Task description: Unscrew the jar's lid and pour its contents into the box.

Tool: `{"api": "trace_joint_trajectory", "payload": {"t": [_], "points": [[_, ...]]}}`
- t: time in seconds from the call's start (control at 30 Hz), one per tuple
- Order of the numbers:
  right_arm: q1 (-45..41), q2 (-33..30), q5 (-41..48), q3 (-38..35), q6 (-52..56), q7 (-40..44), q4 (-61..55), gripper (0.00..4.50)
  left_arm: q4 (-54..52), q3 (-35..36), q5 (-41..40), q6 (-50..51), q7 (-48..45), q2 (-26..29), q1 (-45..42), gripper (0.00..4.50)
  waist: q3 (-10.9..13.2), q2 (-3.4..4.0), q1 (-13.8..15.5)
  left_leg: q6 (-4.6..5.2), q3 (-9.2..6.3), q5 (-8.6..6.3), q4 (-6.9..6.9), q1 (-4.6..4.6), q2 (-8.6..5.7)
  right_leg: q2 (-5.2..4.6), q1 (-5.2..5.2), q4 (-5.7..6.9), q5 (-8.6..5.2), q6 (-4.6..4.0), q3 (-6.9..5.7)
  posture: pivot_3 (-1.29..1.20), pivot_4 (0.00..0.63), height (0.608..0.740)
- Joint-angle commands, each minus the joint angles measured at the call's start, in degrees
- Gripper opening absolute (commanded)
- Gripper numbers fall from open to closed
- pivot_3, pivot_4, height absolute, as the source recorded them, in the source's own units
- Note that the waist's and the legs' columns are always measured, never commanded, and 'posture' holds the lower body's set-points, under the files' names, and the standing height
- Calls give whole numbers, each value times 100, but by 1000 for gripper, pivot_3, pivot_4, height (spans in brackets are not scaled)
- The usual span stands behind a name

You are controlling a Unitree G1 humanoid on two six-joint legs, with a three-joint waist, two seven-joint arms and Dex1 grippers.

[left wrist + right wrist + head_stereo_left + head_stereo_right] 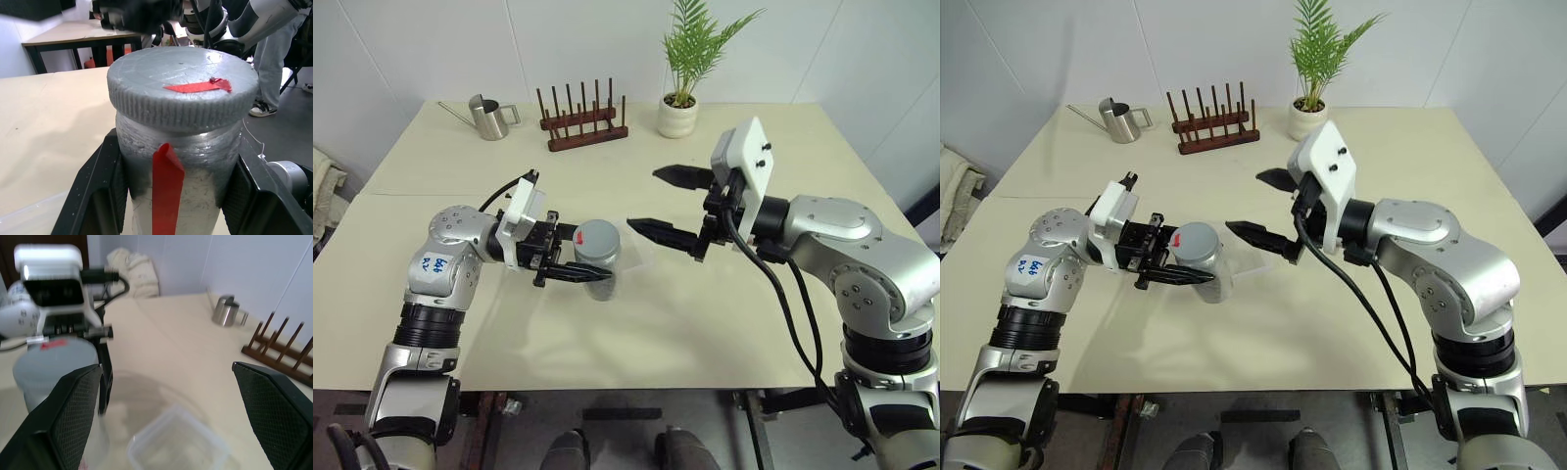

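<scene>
the left hand [570, 270] pinches the small clear cylindrical jar [598, 277] upright above the desk [705, 323], steadying it so the spread right hand [668, 204] can reach its round grey screw lid [598, 237].

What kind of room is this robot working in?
Probably a lab or test room set up like a home: a plain beige table against bare white walls, dressed with a potted plant, a wooden rack and a steel watering can.
</scene>
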Motion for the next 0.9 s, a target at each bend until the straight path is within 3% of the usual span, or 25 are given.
{"api": "trace_joint_trajectory", "payload": {"t": [0.03, 0.47, 0.9], "points": [[-114, 349, 293, -300, 38, -394, -100, 4473, -54, 34, -91, 18, -41, 12, -114, 2041, 0, 0, -2, 0, 0, 0, 0, 0, 0, 0, 0, 0, 0, 0, 0, 0, 150, 740], [-224, 1167, 726, 230, 288, -787, -156, 4473, 120, -53, -64, 166, -103, -4, -314, 2041, 0, 1, -6, 0, -1, 0, 0, -1, 1, 0, -1, 2, 0, 0, -2, 0, 150, 740], [-20, 1130, 545, 725, 234, -628, -159, 4473, 117, -51, -19, 81, -56, -39, -308, 2041, 0, 1, -11, 0, 0, 0, 0, -1, 0, 0, -2, 2, 0, 0, -1, 0, 150, 740]]}}
